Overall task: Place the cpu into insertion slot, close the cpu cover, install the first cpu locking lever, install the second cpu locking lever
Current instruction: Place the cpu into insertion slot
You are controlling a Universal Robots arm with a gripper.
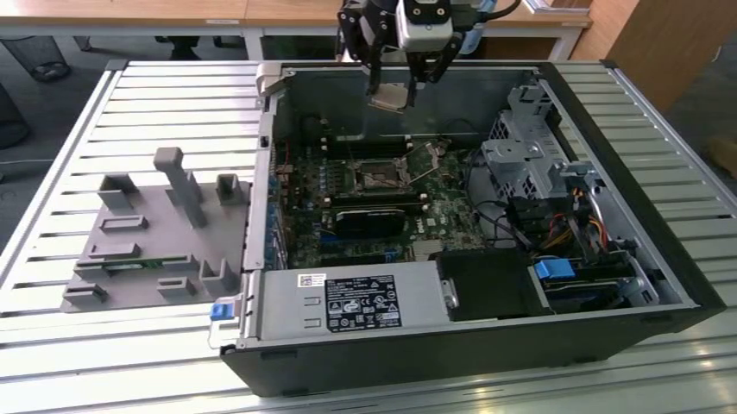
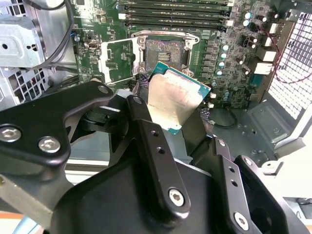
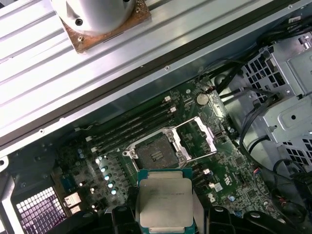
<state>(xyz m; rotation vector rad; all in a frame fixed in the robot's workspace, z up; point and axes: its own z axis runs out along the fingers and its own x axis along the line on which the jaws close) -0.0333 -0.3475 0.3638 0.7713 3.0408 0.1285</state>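
- Zero of the four steps are finished; the first one is in hand.
- gripper [image 1: 398,86] is clenched on the cpu [image 1: 389,97], pinching it by opposite edges between two black fingers [image 2: 151,146].
- cpu hangs in the air above the open computer case [image 1: 645,259], over the case's far side in the exterior view. It is tilted and touches nothing but the gripper.
- insertion slot [image 3: 156,153] lies bare and unfilled on the green motherboard [image 2: 229,73], well apart from the cpu.
- cpu cover [image 3: 197,139] is swung open beside the slot, not lying over it. By my judgement, closing it and both lever steps remain to be done.
- Locking levers: thin wire shapes near the socket, too fine to say how each one sits.
- cpu: flat square with a dull silvery metal face, slightly smudged, and a thin green rim.
- Slot: dark, finely textured centre inside a bright silver metal surround.
- Cover: thin stamped silver frame with a square cut-out.
- memory slots [image 3: 131,126]: long, black, parallel, just beside the socket.
- Case: grey sheet-metal walls with a perforated panel and a black outer shell. It lies on its side on a ribbed metal counter [image 1: 173,95].
- grey moulded fixture [image 1: 150,233] with pegs and pockets sits on the counter at the exterior view's left of the case.
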